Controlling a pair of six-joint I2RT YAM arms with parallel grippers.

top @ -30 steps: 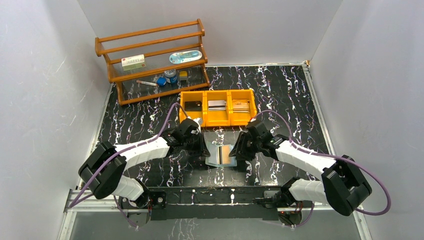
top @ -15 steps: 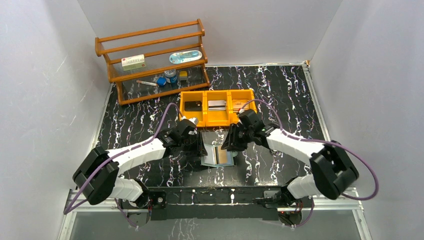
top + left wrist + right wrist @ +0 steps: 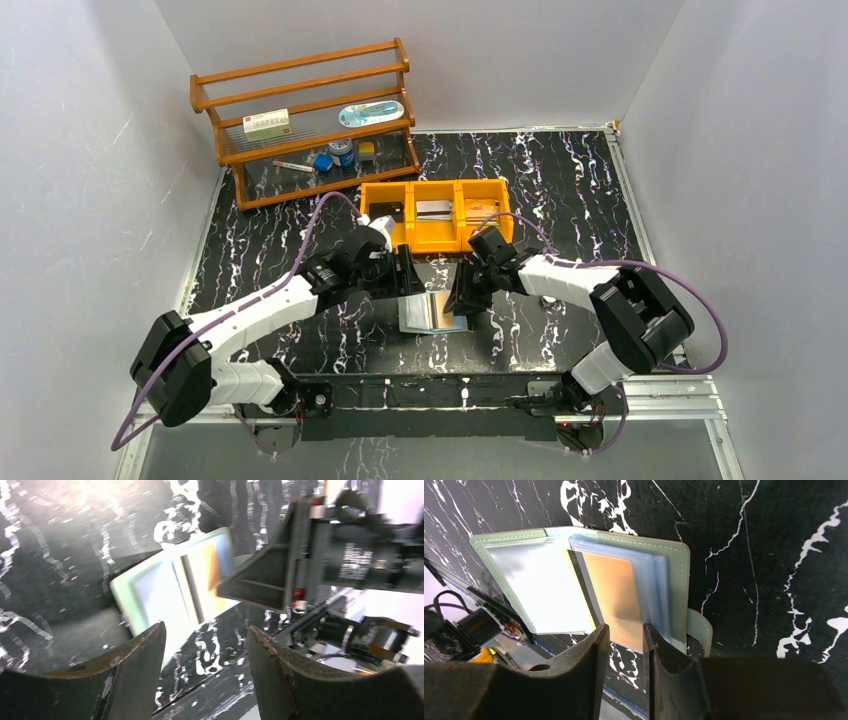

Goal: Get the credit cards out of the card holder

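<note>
Card holder (image 3: 432, 313) lies open on the table (image 3: 560, 200), 1 card showing.
Top: the orange bin (image 3: 430, 245) has 3 compartments, holding a dark item (image 3: 387, 211), a silvery card (image 3: 433, 209) and tan cards (image 3: 482, 212). Left wrist: left gripper (image 3: 205, 635) wide open, empty. Right wrist: right gripper (image 3: 626, 635) narrowly open over a sleeved tan card (image 3: 611, 597), which looks thin, stiff and slick, best pinched at its exposed edge.

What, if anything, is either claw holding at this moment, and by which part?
The left claw is open and empty. The right claw sits at an edge of the card holder, by a tan card; it is not gripping yet.
</note>
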